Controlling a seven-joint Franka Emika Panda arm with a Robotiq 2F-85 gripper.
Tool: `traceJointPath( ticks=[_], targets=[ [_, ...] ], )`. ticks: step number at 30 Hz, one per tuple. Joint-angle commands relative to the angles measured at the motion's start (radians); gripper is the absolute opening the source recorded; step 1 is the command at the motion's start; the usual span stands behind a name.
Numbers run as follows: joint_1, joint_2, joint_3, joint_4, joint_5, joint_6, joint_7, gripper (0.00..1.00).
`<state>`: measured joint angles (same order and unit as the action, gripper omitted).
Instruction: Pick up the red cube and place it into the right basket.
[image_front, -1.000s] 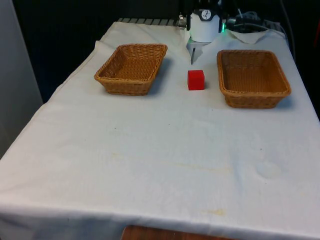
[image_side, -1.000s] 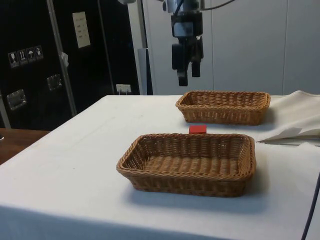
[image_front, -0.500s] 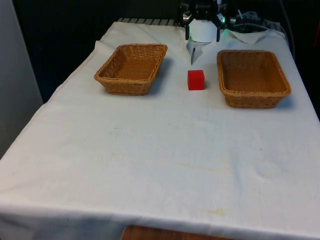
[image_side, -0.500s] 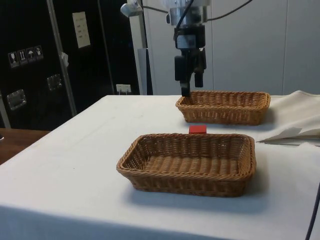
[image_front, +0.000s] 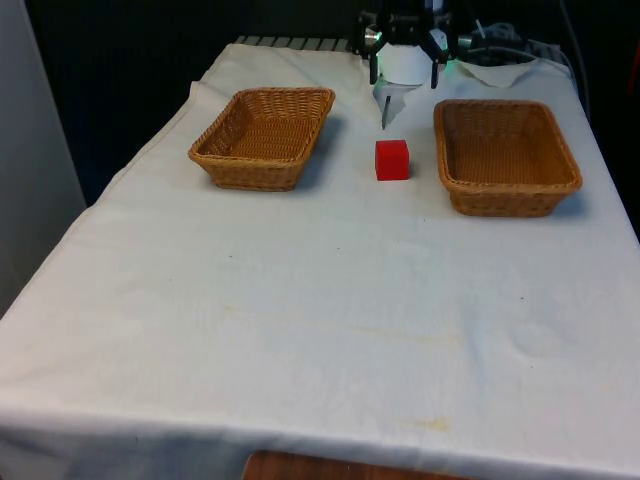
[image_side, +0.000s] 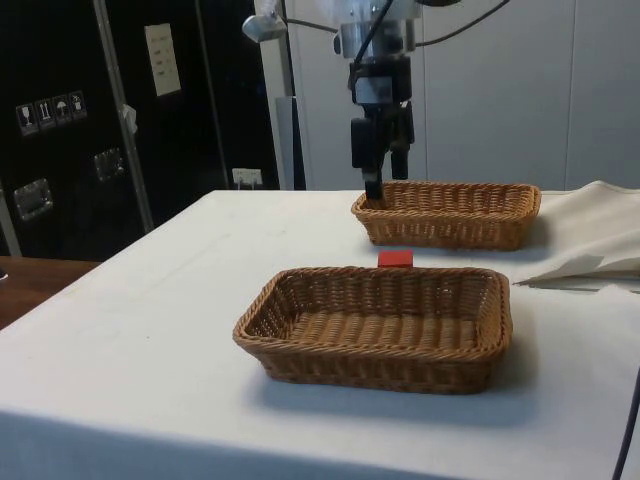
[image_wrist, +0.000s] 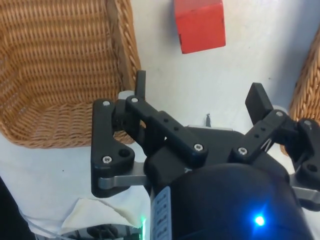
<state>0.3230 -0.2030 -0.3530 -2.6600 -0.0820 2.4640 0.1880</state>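
Front view: red cube (image_front: 392, 160) sits on the white cloth (image_front: 320, 300) between the two wicker baskets, nearer the basket on the front view's right (image_front: 505, 157) than the basket on the front view's left (image_front: 264, 136), touching neither. Gripper (image_front: 403, 75) hangs above the cloth at the far end, just behind the cube, not in contact with it.

Side view: gripper (image_side: 382, 182) points straight down, fingertips level with the rim of the far basket (image_side: 447, 213), near its corner. Cube (image_side: 395, 258) is on the cloth between the far basket and the near basket (image_side: 380, 325), only its top showing over the near one's rim. Fingers stand apart, nothing between them.

Wrist view: jaws wide open and empty, fingers (image_wrist: 141, 85) clear of the cube (image_wrist: 200, 25), which lies ahead on the cloth; wicker walls on both sides, one basket (image_wrist: 60, 65) close beside a finger
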Motion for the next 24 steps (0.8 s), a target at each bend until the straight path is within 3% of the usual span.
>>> traceJointPath(
  ticks=[1, 8, 9, 13, 18, 19, 20, 24],
  targets=[
    [-0.001, 0.005, -0.002, 0.000, 0.000, 0.005, -0.003, 1.00],
    [0.001, 0.015, -0.037, -0.022, 0.014, 0.040, -0.045, 1.00],
    [-0.001, 0.018, -0.034, -0.014, 0.000, 0.022, -0.033, 1.00],
    [0.005, 0.020, -0.047, -0.037, 0.022, 0.066, -0.056, 1.00],
    [0.010, 0.036, -0.045, -0.051, 0.044, 0.111, -0.069, 1.00],
    [0.000, 0.033, -0.043, -0.047, 0.021, 0.092, -0.057, 1.00],
    [0.011, 0.042, -0.044, -0.050, 0.049, 0.118, -0.071, 1.00],
    [0.014, 0.069, -0.031, -0.042, 0.065, 0.145, -0.071, 1.00]
  ],
)
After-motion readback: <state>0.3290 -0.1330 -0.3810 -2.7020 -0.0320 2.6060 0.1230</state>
